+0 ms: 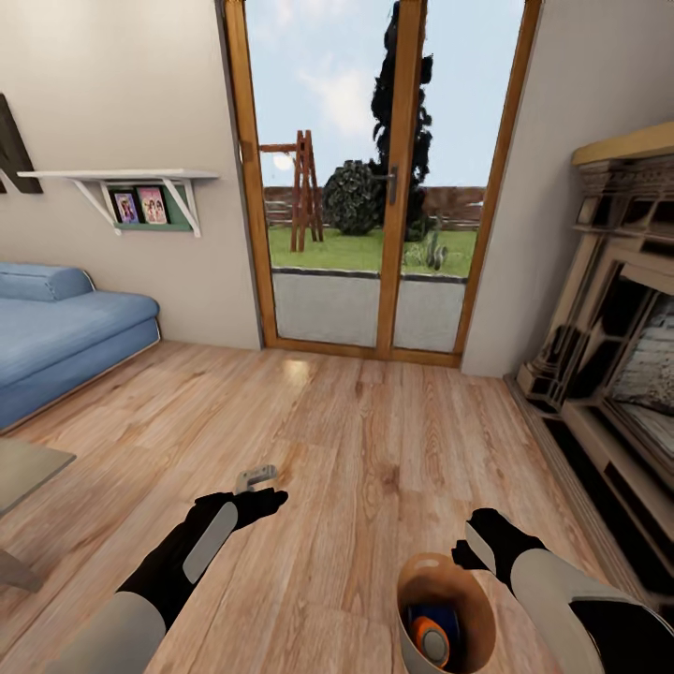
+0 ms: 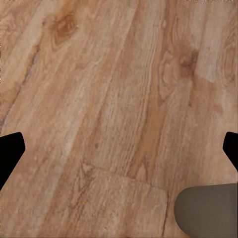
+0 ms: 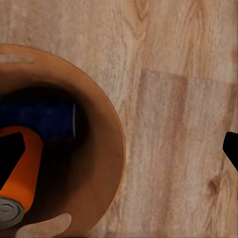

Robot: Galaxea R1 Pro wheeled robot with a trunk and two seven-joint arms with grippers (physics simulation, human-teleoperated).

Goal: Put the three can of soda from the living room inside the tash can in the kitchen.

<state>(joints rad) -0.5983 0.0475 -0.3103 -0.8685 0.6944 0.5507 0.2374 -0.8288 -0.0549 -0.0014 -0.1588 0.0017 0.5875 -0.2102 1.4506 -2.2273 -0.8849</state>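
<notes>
Over the warm plank floor [image 1: 374, 449] of the living room, our left gripper [image 1: 255, 480] hangs with its jaws spread and nothing between them. In our right wrist view the right gripper's fingertips [image 3: 230, 148] stand wide apart and released, one over the trash can [image 1: 473, 599], the other over bare floor. Inside that brown-lined bucket lie an orange soda can [image 1: 432, 637] and a blue soda can [image 3: 42, 119], touching each other. Beyond stand the wood-framed glass doors [image 1: 384, 178], a blue sofa [image 1: 56, 337] and the fireplace [image 1: 618, 374].
</notes>
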